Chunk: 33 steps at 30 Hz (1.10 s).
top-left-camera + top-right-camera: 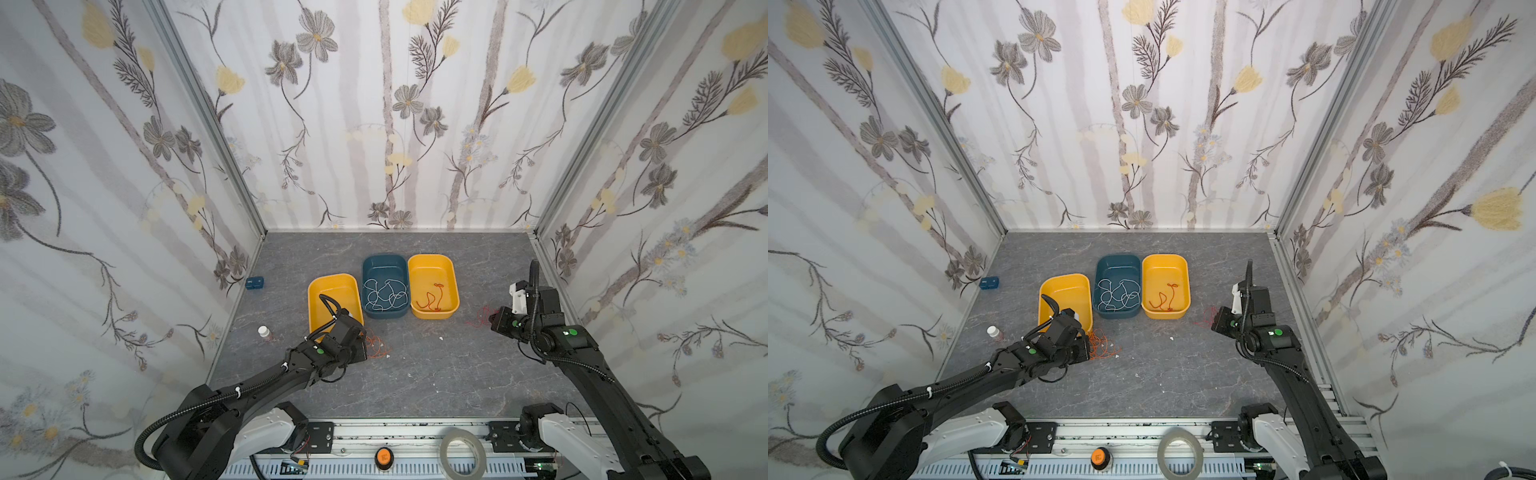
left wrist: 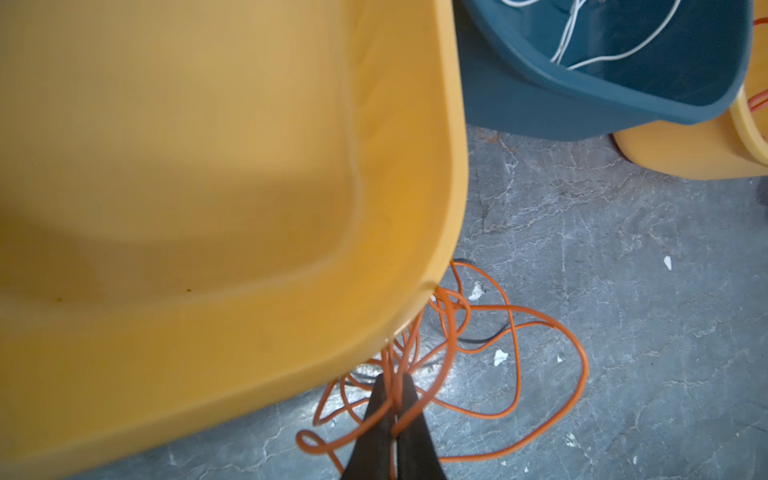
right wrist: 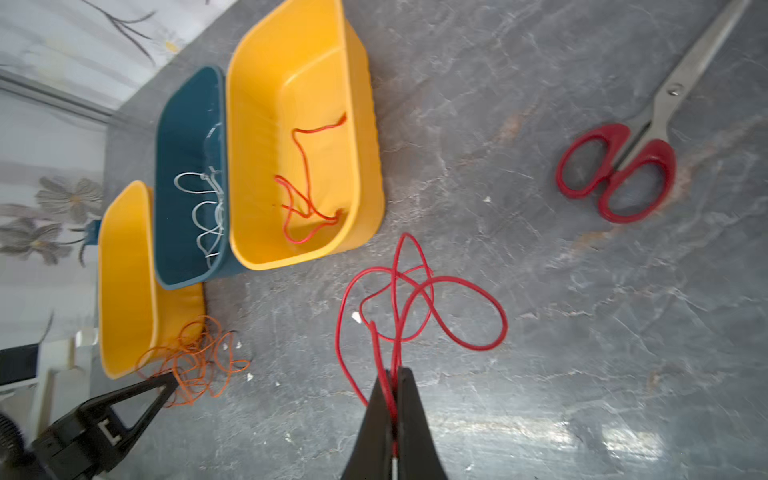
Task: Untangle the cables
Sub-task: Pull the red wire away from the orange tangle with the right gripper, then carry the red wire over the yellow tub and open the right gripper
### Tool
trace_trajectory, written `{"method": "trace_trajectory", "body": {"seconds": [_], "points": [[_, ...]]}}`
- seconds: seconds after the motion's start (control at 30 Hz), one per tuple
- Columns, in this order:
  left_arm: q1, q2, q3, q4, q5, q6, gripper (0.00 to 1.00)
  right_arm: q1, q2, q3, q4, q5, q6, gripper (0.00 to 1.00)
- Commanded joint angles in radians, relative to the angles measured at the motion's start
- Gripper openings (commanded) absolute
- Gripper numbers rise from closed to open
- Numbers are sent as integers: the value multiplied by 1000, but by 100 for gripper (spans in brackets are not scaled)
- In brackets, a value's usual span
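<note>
Left pincer (image 2: 395, 399) is seen clamped on strands of the orange cable (image 2: 449, 307), whose loops are heaped on the surface (image 2: 623, 249) just beside a corner of the empty yellow tray (image 2: 453, 166). That tray's opening is judged to lie just ahead of this pincer. Right pincer (image 3: 394, 376), clamped on the red cable (image 3: 397, 291), is found well apart from that tray.

Scissors (image 3: 658, 112) blade tips cut off, orange cable (image 2: 450, 332) partly under yellow tray (image 2: 455, 166) rim

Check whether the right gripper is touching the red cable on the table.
Touching. In the right wrist view the right gripper is shut, and strands of the red cable are pinched between its fingers.
</note>
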Motion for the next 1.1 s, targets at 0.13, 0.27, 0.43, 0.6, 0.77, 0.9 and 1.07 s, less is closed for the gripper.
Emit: {"method": "trace_trajectory", "body": {"seconds": [0.13,0.27,0.43,0.6,0.77,0.9,1.07], "points": [[-8,14,-5,125,84,24,1,82,97,124,89,-47,-8,0],[-26,21,-1,148,93,26,1,124,193,216,130,-37,-23,0],[-56,36,2,195,132,51,2,153,347,318,162,-29,-51,2],[-76,53,19,201,136,65,2,188,500,418,171,7,-87,2],[-96,62,18,218,139,67,3,204,609,474,187,66,-112,3],[-105,75,18,228,137,65,3,211,702,530,187,100,-156,4],[-114,99,23,243,140,62,3,223,825,635,133,128,-229,5]]}}
